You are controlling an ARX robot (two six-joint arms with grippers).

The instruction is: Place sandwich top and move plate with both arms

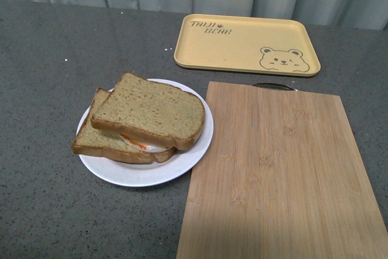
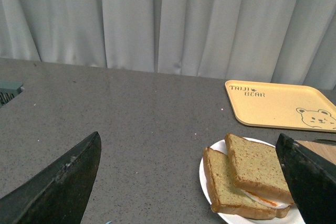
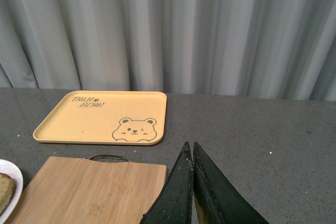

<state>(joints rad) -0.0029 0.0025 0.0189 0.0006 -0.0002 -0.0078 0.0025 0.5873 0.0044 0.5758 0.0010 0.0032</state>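
Note:
The sandwich top (image 1: pixel 153 110), a tan-brown speckled bread slice, lies askew on a lower slice (image 1: pixel 109 141) with fried egg showing between them, on the round white plate (image 1: pixel 195 144). In the left wrist view the top slice (image 2: pixel 257 165) and plate (image 2: pixel 206 177) sit between and beyond my open left gripper (image 2: pixel 190 145), whose black fingers (image 2: pixel 63 182) stand wide apart and hold nothing. My right gripper (image 3: pixel 190 148) is shut and empty, above the grey table beside the wooden board (image 3: pixel 89 190). Neither arm shows in the front view.
A bamboo cutting board (image 1: pixel 282 174) lies right of the plate. A yellow bear tray (image 1: pixel 245 43) sits behind it. Grey curtains hang along the table's far edge. The plate's edge (image 3: pixel 13 182) shows in the right wrist view.

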